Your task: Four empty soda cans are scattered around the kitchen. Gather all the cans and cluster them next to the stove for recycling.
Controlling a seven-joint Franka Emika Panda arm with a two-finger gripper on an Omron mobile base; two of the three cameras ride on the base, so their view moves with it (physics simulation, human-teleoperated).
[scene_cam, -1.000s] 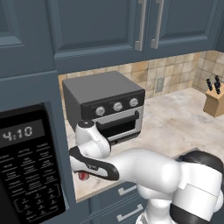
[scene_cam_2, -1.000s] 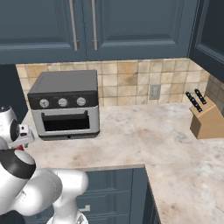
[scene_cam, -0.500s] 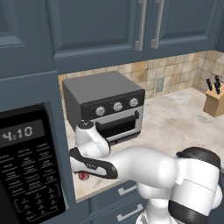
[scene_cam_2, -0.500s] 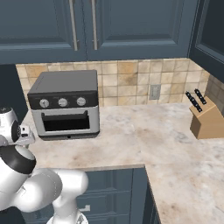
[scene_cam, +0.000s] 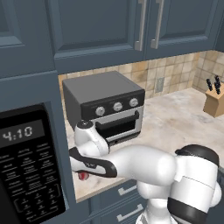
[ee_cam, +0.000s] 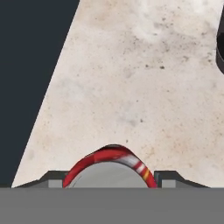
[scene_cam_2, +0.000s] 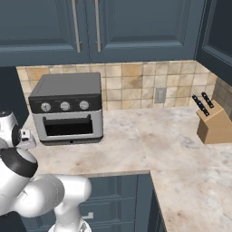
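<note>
A bright red can with a silvery top and a white and yellow stripe stands on a speckled beige marble counter, near a dark grey and silver toaster oven, slate-blue cabinets, a tan tiled backsplash and a pale wooden knife block.

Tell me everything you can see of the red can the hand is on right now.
The red can shows its flat silvery top and a bright red rim with a white and yellow band, looking like painted metal. It stands upright on the speckled beige counter, near its front left corner beside the dark cabinet panel. The hand is straight above it, a dark finger tip close on each side; contact cannot be confirmed. In the left base view a patch of red peeks out beneath the hand.
</note>
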